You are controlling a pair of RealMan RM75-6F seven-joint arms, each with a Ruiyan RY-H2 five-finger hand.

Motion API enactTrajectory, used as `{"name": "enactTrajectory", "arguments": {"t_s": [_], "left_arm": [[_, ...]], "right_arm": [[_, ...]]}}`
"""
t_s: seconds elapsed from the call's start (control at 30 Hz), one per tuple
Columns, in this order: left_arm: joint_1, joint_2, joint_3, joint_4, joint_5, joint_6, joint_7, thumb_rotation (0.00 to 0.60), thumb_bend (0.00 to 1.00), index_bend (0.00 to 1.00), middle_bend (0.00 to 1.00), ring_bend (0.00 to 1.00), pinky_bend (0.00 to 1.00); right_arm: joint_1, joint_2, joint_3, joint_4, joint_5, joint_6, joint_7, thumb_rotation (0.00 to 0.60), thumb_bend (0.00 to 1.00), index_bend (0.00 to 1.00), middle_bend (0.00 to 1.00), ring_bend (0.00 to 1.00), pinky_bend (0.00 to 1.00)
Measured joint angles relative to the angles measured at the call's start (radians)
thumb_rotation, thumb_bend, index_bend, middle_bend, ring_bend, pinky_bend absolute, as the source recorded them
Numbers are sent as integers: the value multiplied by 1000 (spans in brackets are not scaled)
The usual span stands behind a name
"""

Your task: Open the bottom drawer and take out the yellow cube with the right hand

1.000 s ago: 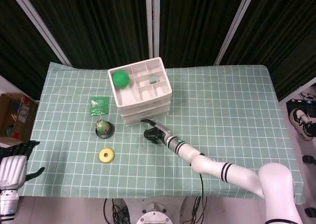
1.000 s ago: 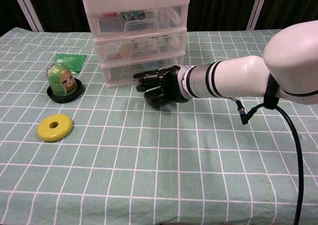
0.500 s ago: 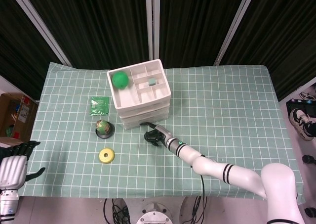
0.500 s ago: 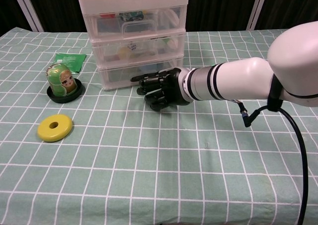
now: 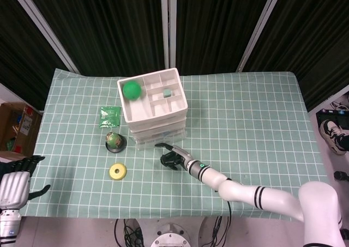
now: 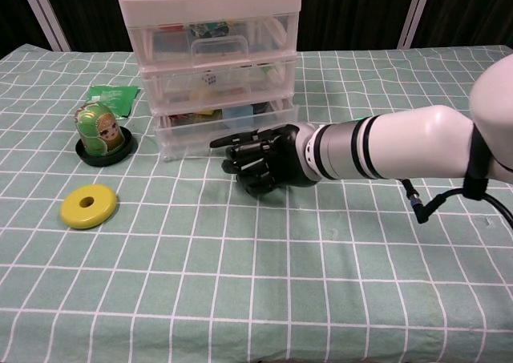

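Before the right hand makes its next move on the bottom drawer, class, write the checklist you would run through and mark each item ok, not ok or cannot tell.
1. Right hand at the bottom drawer front: ok, fingertips right beside it.
2. Firm hold on the drawer: cannot tell, the contact is hidden.
3. Drawer open far enough to reach in: not ok, it sticks out only slightly.
4. Yellow cube located: cannot tell, something yellowish shows through the clear front.
5. Pull path clear: ok, the doll and yellow ring sit off to the side.
6. Left hand out of the way: ok, off the table.
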Motion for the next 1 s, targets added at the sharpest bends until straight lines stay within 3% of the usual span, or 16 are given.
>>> {"name": "enactTrajectory", "arguments": {"t_s": [0.23,0.43,0.6,1.0], "left_arm": [[-4,6,-4,-9,3,2,1,600,125,224,197,180,209],[-7,12,-7,-23,11,6,10,600,125,224,197,180,209],[-8,16,-7,-38,14,10,21,600,124,224,197,180,209],[-7,23,-7,-49,5,6,26,600,125,224,197,180,209]], "right_arm": [[-72,114,-17,-157,-139,56,-79,600,651,0,718,825,899],[-101,203,-58,-235,-230,196,-229,600,652,0,720,839,900],[-72,240,-106,-241,-185,259,-366,600,654,0,720,843,901],[21,192,-156,-135,-4,285,-458,600,657,6,720,843,903]]}}
